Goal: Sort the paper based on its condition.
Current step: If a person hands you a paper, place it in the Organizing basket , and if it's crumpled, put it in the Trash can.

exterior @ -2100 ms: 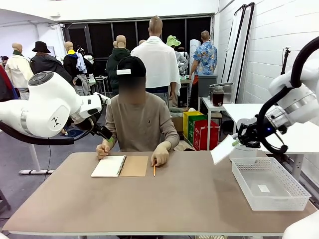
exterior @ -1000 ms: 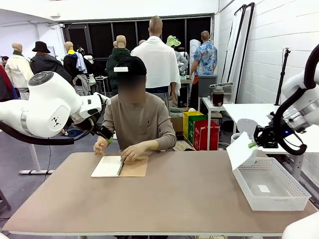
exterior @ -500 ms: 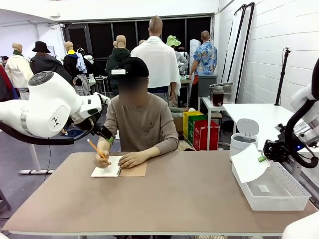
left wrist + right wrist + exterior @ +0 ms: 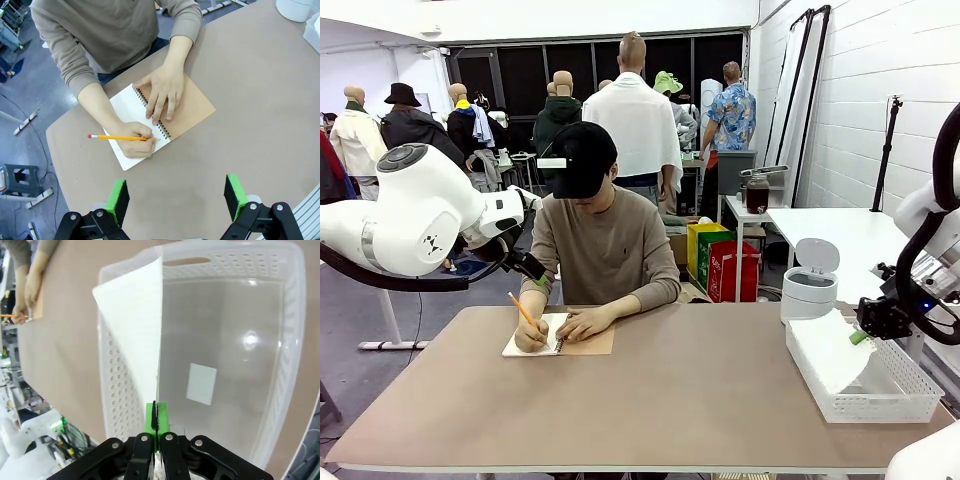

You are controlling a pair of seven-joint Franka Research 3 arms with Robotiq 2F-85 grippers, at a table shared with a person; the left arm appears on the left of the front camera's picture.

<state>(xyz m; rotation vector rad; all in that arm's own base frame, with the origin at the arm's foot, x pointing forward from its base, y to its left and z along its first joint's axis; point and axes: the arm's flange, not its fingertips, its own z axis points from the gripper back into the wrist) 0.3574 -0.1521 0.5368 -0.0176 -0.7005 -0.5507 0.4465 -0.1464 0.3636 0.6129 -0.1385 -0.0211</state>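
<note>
One brown table [image 4: 680,400] held a white basket [image 4: 912,408] at its right end, and a sheet of paper [image 4: 828,352] hung over the basket's left side.
A person [image 4: 602,255] across the table wrote in a notebook [image 4: 194,106]. The right gripper [image 4: 155,415] had its fingers pinched tight on the paper's edge. The left gripper [image 4: 176,200] hovered above the table, fingers apart, holding nothing. The pencil [image 4: 120,137] was yellow.
</note>
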